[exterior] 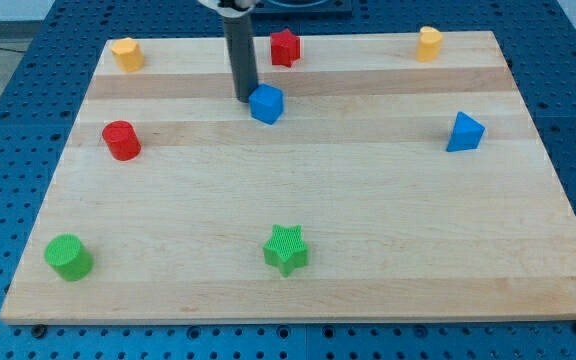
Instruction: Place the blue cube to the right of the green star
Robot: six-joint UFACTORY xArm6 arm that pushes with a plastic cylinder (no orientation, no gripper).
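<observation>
From the camera view, my tip [245, 97] sits just at the upper-left of the blue cube [266, 103], apparently touching it, though the rod's shadow makes contact hard to confirm. There is no end effector that opens or closes here, only the rod, so nothing is clamped. The green star [286, 249] lies well below the blue cube, near the worktop [528, 280] bottom edge. My worry: pushing from this corner could spin the blue cube off my tip, or drive it straight down into the green star and knock it away. The blue triangular block [464, 132], far right of the blue cube, looks clear of the path.
</observation>
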